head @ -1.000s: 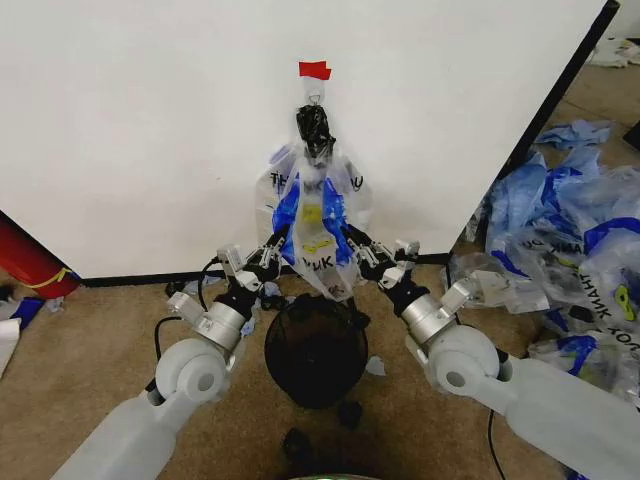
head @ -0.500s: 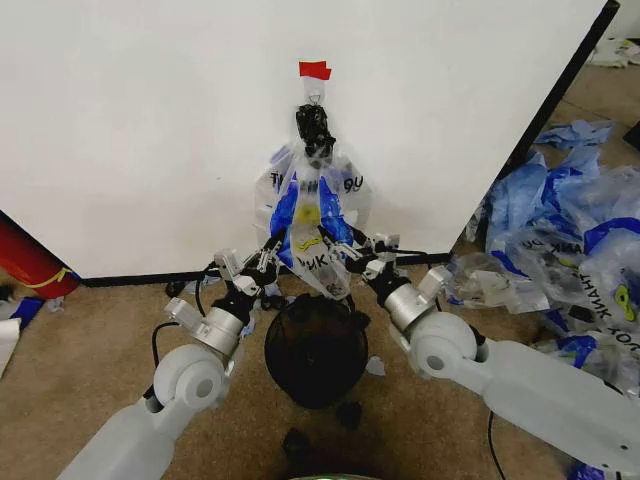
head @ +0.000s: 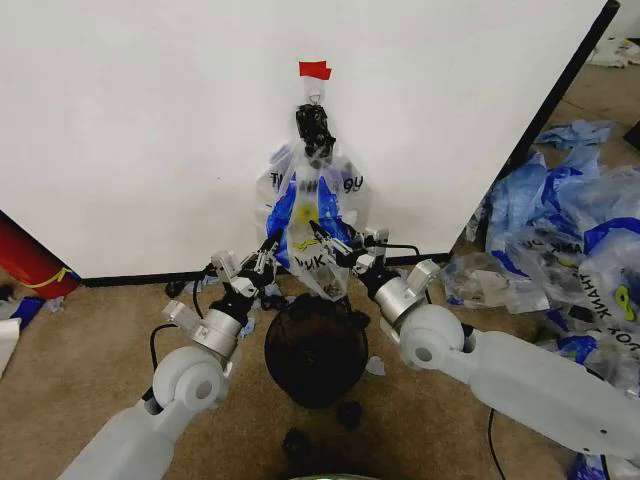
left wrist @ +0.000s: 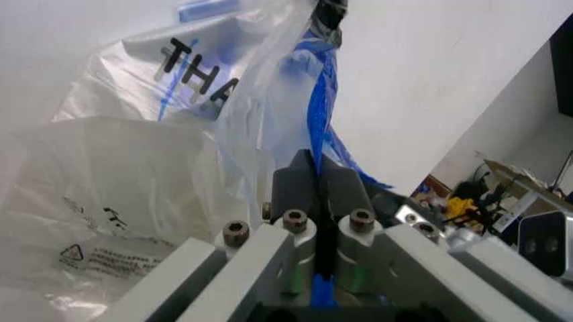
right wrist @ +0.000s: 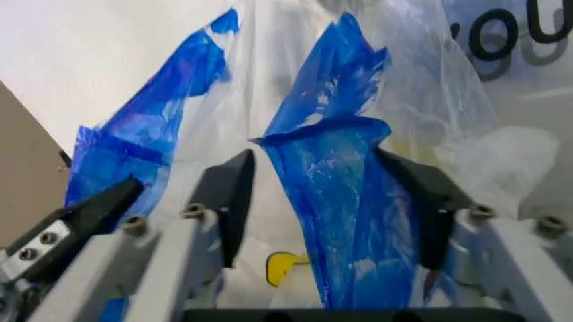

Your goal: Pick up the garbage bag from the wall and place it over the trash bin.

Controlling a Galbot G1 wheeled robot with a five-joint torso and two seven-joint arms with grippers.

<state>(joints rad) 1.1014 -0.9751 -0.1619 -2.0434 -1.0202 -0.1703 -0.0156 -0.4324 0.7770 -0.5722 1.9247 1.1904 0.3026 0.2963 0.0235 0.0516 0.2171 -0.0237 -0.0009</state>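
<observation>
The wall (head: 150,130) is a white panel that serves as the hanging surface. A hook just below a red tape (head: 314,70) marker carries the bag (head: 315,215) by its gathered top. The bag therefore hangs flat against the panel, directly above the bin (head: 316,348), which stands on the carpet at the wall's foot. This placement keeps the transfer short: lift off, lower over the rim.

The heap (head: 560,240) of similar bags lies on the floor to the robot's right, well apart from the work.

The left gripper (head: 262,262) is at the bag's lower left edge. In its wrist view the fingers (left wrist: 315,184) are pressed together with a blue handle strip between them, so it is judged to be pinching the bag.

The right gripper (head: 338,250) is at the bag's lower right. Its fingers (right wrist: 235,191) are spread, with a blue strip lying between them, not yet clamped.

Legible print: "THA" in the left wrist view; "UK" and "OU" fragments in the head view. A yellow mark shows on the bag's front.
</observation>
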